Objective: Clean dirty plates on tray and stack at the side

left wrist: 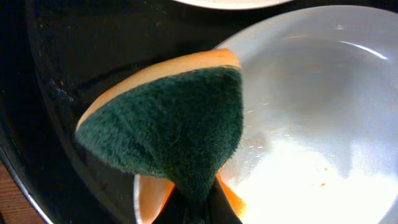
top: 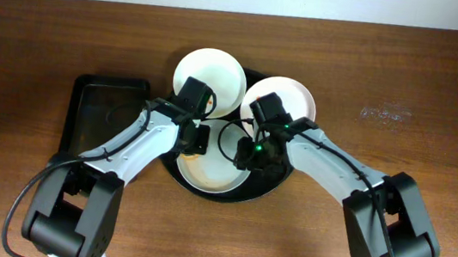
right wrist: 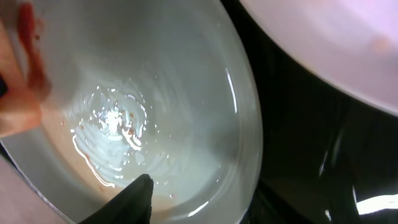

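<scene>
Near the rectangular tray [top: 101, 110], left pincer [left wrist: 196, 210] grips a sponge [left wrist: 174, 130]; right pincer [top: 258, 154] unclear.

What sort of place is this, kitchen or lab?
Probably a lab tabletop staged for dishwashing, not a real kitchen: a plain wooden table, white plates on a round black tray, and a scouring sponge.

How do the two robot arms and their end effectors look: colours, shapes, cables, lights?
The left arm and right arm have smooth white shells between bulky black joints. The left end effector and right end effector are black. A black cable loops beside the left base. Green lights glow near the right wrist.
</scene>
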### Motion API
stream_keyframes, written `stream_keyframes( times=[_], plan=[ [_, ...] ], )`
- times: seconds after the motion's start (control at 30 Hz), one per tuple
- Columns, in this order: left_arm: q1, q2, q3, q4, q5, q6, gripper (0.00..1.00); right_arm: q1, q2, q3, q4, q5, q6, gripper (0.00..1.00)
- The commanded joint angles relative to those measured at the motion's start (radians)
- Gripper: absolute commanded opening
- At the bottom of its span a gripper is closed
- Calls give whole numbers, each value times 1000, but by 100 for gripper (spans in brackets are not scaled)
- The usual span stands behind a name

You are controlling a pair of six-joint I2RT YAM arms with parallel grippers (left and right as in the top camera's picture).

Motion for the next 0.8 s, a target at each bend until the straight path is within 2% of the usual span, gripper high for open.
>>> stream_keyframes(
  times=[0.0,0.13,0.17,0.3,0.37,0.47,0.53,0.63,0.77],
  plan=[
    [0,10,-10,8,5,13,1,56,-23,-38,40,64,47,46],
    [0,10,-10,9,5,13,1,68,-23,-56,51,126,64,23],
    [0,10,-10,9,5,13,1,69,-22,-64,60,135,64,4],
    [0,2,5,8,5,13,0,58,-47,-47,61,136,62,4],
    [0,-32,37,-2,33,17,1,39,-108,-14,6,178,55,4],
    [0,-164,97,-10,140,20,0,36,-248,3,-102,296,55,4],
    [0,-247,107,-10,166,19,4,26,-315,3,-192,381,56,4],
    [-16,-301,107,-12,166,19,5,-21,-317,0,-308,465,56,4],
    [-93,-297,106,10,136,20,6,-71,-282,0,-286,492,55,4]
  ],
)
